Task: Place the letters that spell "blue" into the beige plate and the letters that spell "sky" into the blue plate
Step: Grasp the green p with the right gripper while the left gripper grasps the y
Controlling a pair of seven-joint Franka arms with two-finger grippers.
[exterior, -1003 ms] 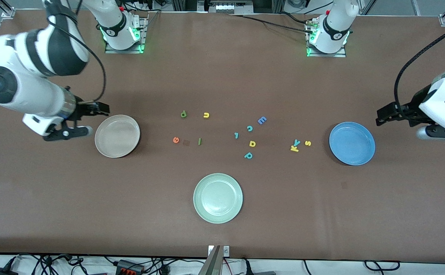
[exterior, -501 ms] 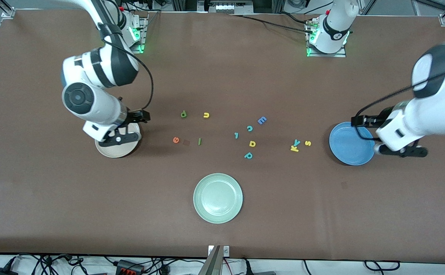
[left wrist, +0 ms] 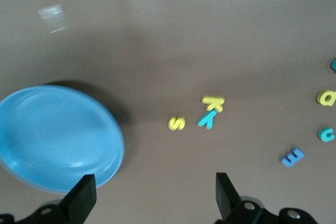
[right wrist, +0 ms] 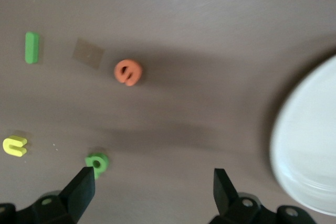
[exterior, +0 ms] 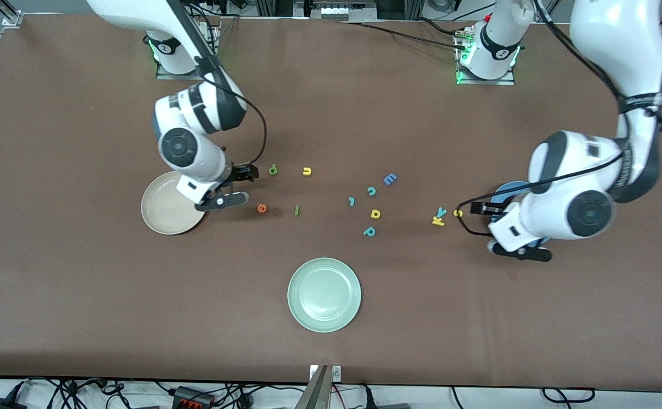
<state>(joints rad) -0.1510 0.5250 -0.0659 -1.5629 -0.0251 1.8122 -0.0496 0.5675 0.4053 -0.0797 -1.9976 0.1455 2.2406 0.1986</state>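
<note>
A brown table (exterior: 331, 318) is filling the front view, with cables running along the lower edge of the frame and both arm bases standing at the upper edge. The beige plate (exterior: 163, 213) is sitting at middle left of the frame, the blue plate (exterior: 507, 190) at middle right, largely covered by the left arm, and a pale green plate (exterior: 324, 294) lower centre.

The right gripper (exterior: 239, 186) is hanging between the beige plate and the orange e (exterior: 262, 208), fingers spread wide and holding nothing. The green b (exterior: 273, 169), yellow u (exterior: 306, 171) and dark green l (exterior: 297, 210) are lying near it.

The left gripper (exterior: 481, 227) is hovering by the blue plate's edge, jaws wide apart and empty, just beside the yellow s (exterior: 458, 213), teal y (exterior: 441, 212) and yellow k (exterior: 438, 221).

Spare letters are lying at frame centre, and bare brown surface is stretching wide across the lower corners.
</note>
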